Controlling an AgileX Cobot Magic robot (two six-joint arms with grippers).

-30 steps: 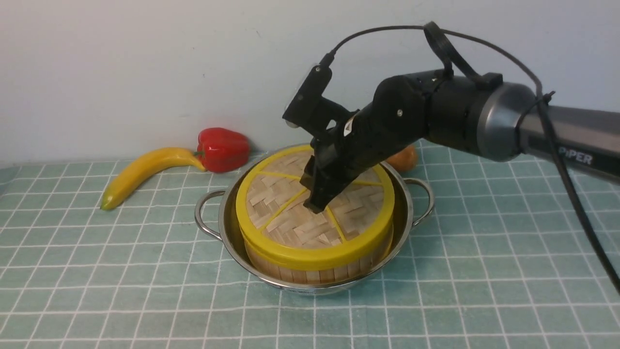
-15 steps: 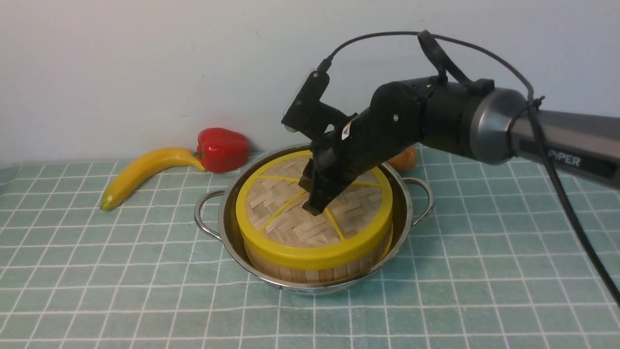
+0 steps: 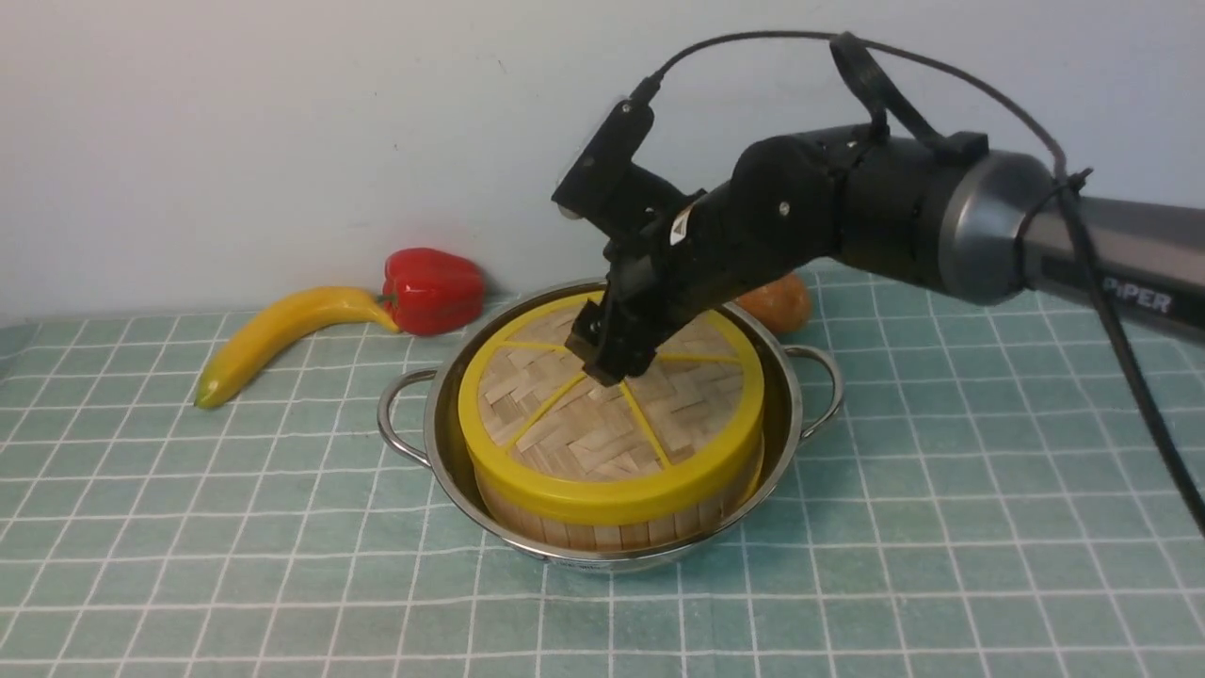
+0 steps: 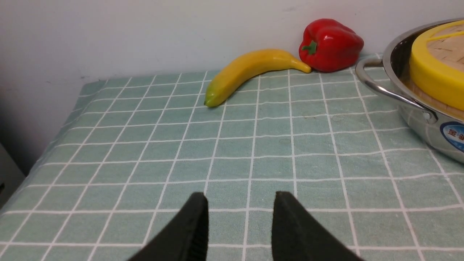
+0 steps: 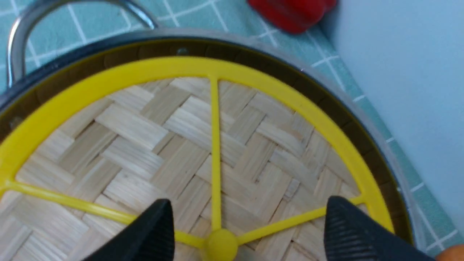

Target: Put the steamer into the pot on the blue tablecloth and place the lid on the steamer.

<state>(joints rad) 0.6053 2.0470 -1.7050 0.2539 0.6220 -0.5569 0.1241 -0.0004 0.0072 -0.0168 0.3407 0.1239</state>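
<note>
The blue tablecloth point(image 3: 235, 527) underlies the pot point(image 3: 602, 562), in which the steamer point(image 3: 602, 537) is seated beneath the lid point(image 3: 602, 452), presumably for steaming. The right gripper point(image 3: 607, 353) is shown spread above the lid's hub, the lid apparently released; the left gripper point(image 4: 241, 203) is parted and unladen. Relative to the earlier frame, the right fingers have been raised and widened.

The right arm point(image 3: 894, 207) is matte black near its end, with small round screws, a pale triangular sticker point(image 3: 680, 226), a silvery-grey ring point(image 3: 984, 226), a grey link marked "PiPER" in white, a black strap point(image 3: 880, 85) and a thin black cable point(image 3: 1120, 330).
</note>
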